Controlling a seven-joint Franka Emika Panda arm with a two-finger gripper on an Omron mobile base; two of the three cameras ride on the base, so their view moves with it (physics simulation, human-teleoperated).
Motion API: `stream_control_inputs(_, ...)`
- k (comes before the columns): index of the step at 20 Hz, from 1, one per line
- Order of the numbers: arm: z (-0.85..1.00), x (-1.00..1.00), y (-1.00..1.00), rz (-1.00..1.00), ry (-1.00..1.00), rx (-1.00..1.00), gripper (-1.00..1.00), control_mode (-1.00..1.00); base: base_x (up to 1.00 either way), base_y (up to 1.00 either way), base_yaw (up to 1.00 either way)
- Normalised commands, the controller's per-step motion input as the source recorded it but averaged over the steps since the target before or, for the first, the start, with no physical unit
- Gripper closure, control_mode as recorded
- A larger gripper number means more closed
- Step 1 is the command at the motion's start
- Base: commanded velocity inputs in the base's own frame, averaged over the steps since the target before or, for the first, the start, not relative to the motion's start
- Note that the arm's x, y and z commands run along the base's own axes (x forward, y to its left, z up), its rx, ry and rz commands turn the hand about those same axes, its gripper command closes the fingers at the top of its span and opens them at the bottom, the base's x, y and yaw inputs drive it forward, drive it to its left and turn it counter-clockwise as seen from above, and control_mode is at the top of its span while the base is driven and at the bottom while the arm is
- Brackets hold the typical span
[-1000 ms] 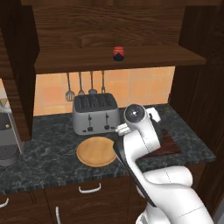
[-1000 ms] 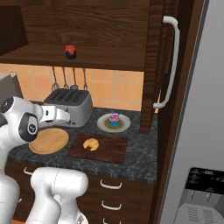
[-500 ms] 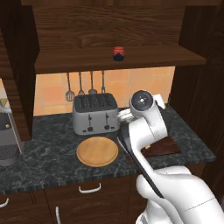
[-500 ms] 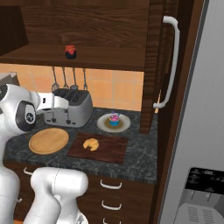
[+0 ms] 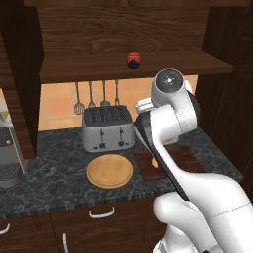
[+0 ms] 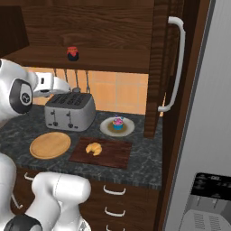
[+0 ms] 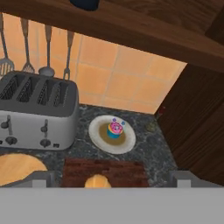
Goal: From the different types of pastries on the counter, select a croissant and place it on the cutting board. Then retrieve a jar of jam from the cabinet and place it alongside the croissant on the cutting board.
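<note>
The cabinet is seen above the jaws, and its shelf board runs across over them. The tabletop lies below and ahead of the jaws, dark and speckled, over wooden drawers with white handles. The silver toaster stands on it, below the jaws and a little to their left in the hand view, with kitchen utensils hung on the tiled wall behind it. The cutting board is placed on the tabletop directly under the jaws, and the round light wooden plate lies just beside it, further to the left. A white round plate is seen ahead of the jaws, beyond the board, and the pink-frosted cupcake stands upright on it. The croissant is laid on the cutting board, near its left part, right below the jaws. The jar of jam stands on the cabinet shelf, above the jaws and well apart from the board; only its dark bottom edge is seen at the top of the hand view. The gripper is held in the air over the cutting board, under the shelf. How far the jaws are opened cannot be told, and nothing is seen held in them.
</note>
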Motion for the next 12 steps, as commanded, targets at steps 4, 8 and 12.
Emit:
stream_control_inputs(4, 0.68, 0.0, 0.0, 0.0, 0.0, 0.0, -1.0, -1.0, 0.0, 0.0, 0.0)
stream_control_inputs(8, 0.67, 0.0, 0.04, 0.0, 0.0, 0.0, -1.0, -1.0, 0.0, 0.0, 0.0)
stream_control_inputs(12, 0.69, 0.0, 0.16, 0.0, 0.0, 0.0, -1.0, -1.0, 0.0, 0.0, 0.0)
